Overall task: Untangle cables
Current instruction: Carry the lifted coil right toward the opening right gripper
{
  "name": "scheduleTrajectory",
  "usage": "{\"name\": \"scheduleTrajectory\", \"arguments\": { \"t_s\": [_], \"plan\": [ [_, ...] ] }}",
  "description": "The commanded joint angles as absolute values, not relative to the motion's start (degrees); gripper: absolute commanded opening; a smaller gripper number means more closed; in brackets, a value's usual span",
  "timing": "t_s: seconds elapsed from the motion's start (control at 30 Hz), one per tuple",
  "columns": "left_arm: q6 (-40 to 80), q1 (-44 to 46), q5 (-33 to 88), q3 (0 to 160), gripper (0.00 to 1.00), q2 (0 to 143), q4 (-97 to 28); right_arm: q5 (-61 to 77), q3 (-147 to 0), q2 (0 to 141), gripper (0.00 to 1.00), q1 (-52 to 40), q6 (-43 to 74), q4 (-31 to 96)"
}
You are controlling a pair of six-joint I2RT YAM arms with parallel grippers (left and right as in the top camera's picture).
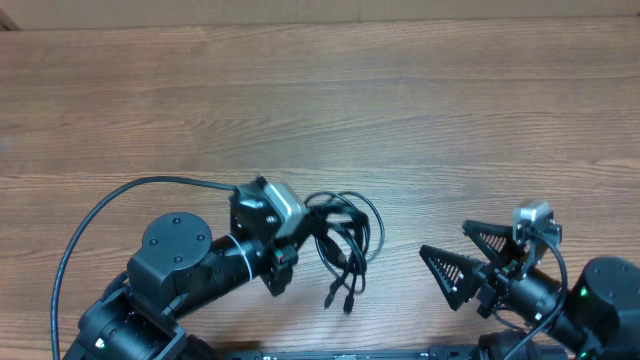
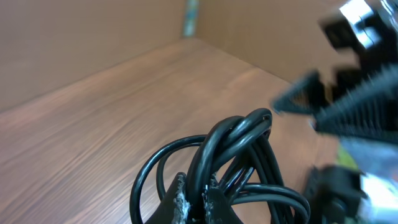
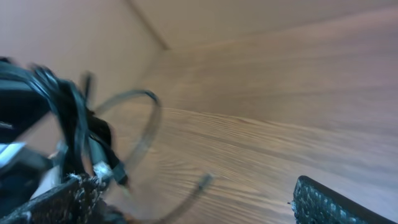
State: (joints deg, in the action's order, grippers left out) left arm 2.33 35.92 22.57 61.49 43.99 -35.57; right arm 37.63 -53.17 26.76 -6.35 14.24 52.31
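The cables (image 1: 352,232) are a bundle of thin black loops held high above the wooden table (image 1: 400,110), with two plug ends (image 1: 346,299) hanging toward the front edge. My left gripper (image 1: 296,238) is at the bundle's left side. In the left wrist view it (image 2: 195,188) is shut on one black loop, and the remaining cables (image 2: 245,146) fan out beyond it. My right gripper (image 1: 444,241) is open, a short way right of the bundle and apart from it. In the right wrist view the blurred cables (image 3: 73,118) lie to the left of that open gripper (image 3: 193,190).
A thick black wire (image 1: 95,215) belonging to the left arm arcs over the table at the left. A brown wall (image 1: 300,10) borders the table's far edge. Bare wood stretches behind the arms.
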Motion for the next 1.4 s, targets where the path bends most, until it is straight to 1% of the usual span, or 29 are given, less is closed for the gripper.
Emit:
{"name": "scheduleTrajectory", "arguments": {
  "t_s": [0.0,0.1,0.2,0.4,0.57,0.67,0.8,0.97,1.13,1.37],
  "plan": [
    [-4.8,35.7,31.2,62.9,0.04,43.3,-34.9,49.4,-56.0,28.9,1.0,-5.9,12.2,50.2],
    [-4.8,35.7,31.2,62.8,0.04,43.7,-34.8,58.5,-55.9,29.1,1.0,-5.9,12.2,45.8],
    [-4.7,35.7,31.2,62.8,0.04,44.5,-33.9,64.3,-55.9,29.1,1.0,-5.9,12.1,43.6],
    [-1.1,35.7,30.5,62.8,0.04,46.5,-30.4,64.9,-55.9,29.1,0.95,-5.9,12.2,43.3],
    [1.0,35.7,29.0,62.8,0.04,48.7,-28.5,69.0,-55.9,29.1,0.91,-5.9,12.1,42.0],
    [3.1,35.7,29.1,62.8,0.04,50.6,-27.0,69.1,-55.9,29.1,0.91,-5.9,12.1,42.0],
    [3.5,35.7,33.6,62.8,0.04,52.9,-24.5,69.0,-55.9,29.1,0.91,-5.9,11.9,42.1],
    [3.9,35.8,39.1,62.8,0.04,54.8,-22.4,61.9,-55.9,29.1,0.91,-5.9,11.9,45.0],
    [3.8,38.7,38.5,62.8,0.04,55.1,-22.4,61.3,-55.9,29.1,0.91,-5.9,11.9,45.1],
    [3.9,40.2,31.7,62.8,0.04,55.2,-23.9,63.3,-55.9,29.1,0.91,-5.9,11.9,45.3]
  ]
}}
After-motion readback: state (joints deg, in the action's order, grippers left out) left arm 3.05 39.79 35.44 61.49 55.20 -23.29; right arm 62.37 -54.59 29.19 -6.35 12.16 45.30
